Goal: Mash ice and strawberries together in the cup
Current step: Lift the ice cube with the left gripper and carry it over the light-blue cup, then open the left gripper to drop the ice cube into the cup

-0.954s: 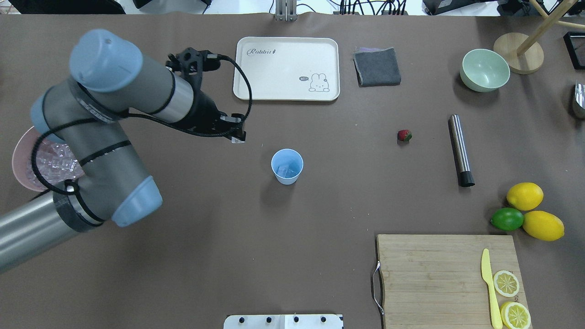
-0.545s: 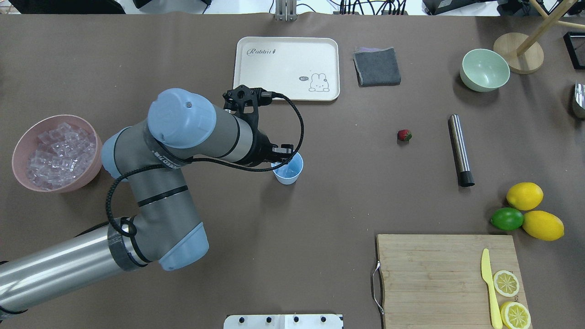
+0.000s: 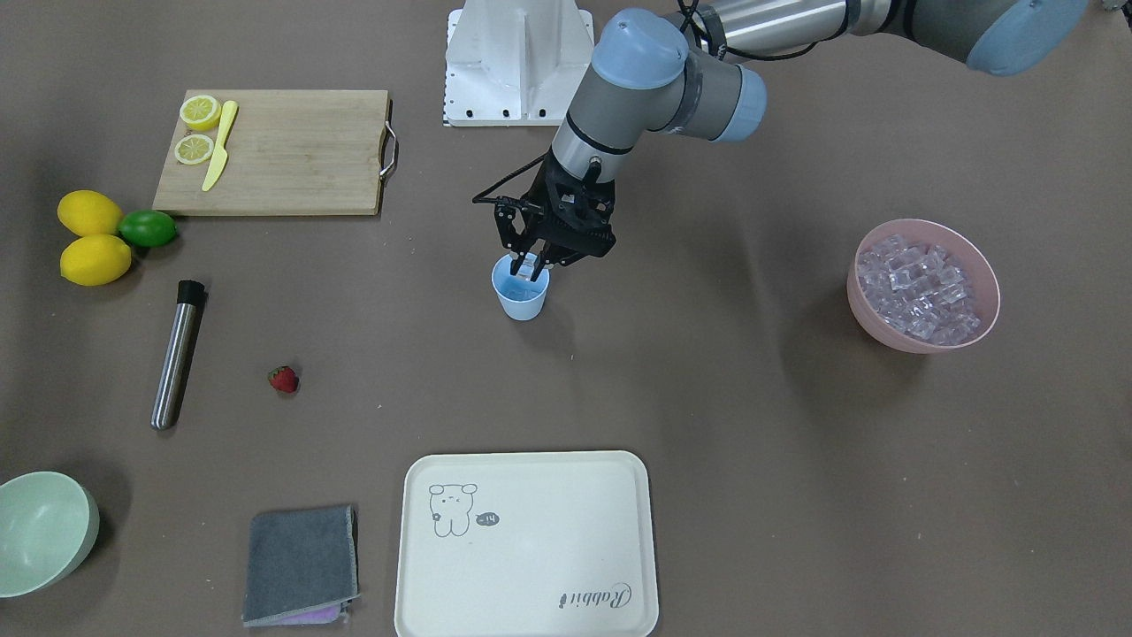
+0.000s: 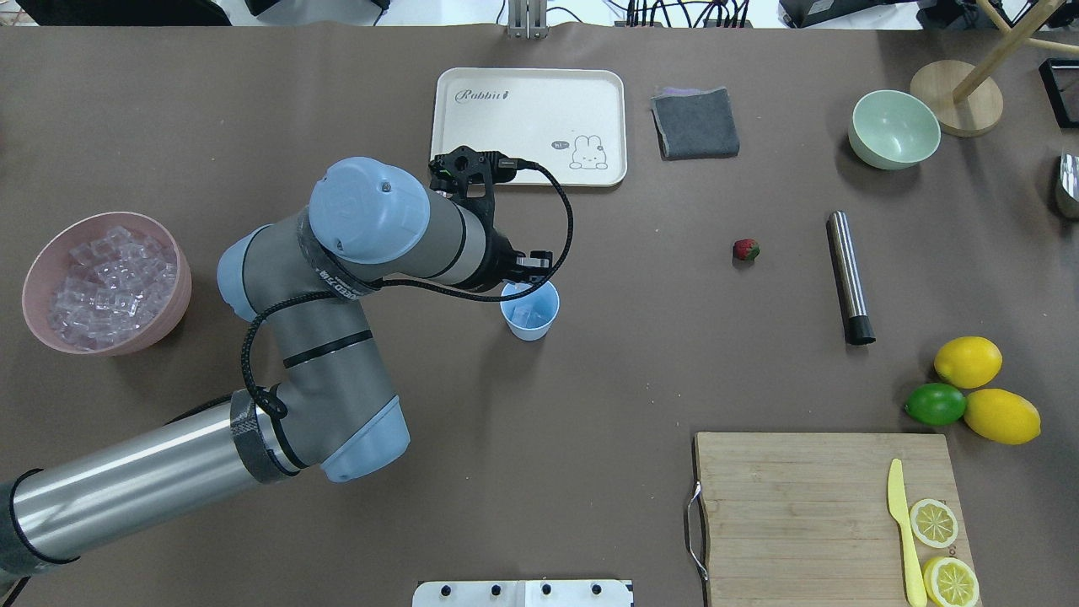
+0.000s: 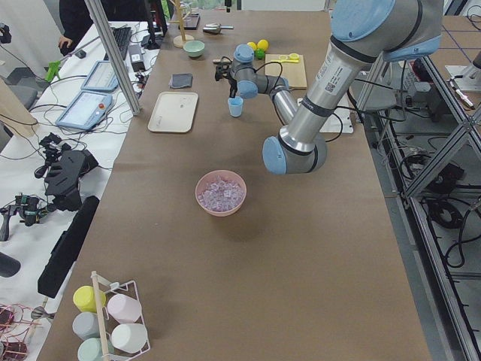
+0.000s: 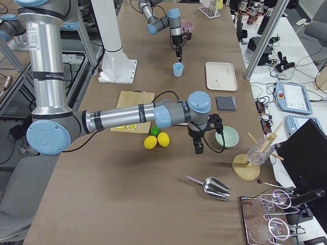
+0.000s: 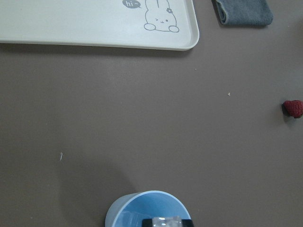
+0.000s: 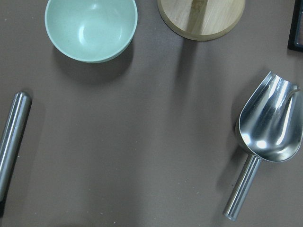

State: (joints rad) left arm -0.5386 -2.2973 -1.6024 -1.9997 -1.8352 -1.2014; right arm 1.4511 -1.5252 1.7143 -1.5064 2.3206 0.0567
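The light blue cup (image 4: 533,320) stands mid-table with some ice (image 4: 528,315) in its bottom. My left gripper (image 3: 531,263) hangs just over the cup's rim (image 3: 506,276), shut on one clear ice cube (image 7: 166,221). More ice (image 4: 105,282) fills the pink bowl (image 4: 40,260) at the left. The strawberry (image 4: 745,249) lies alone on the table, well right of the cup, and also shows in the left wrist view (image 7: 293,108). My right gripper (image 6: 198,148) hovers near the pale green bowl (image 6: 228,137); I cannot tell whether it is open or shut.
A steel cylinder (image 4: 848,276) lies right of the strawberry. Beyond the cup sit a cream tray (image 4: 489,126) and a grey cloth (image 4: 695,124). Lemons and a lime (image 4: 936,404) lie by a cutting board (image 4: 792,506) at the near right. A metal scoop (image 8: 270,127) lies near the right gripper.
My left arm has moved a little further right to the cup, carrying an ice cube, and now holds it just over the cup's rim.
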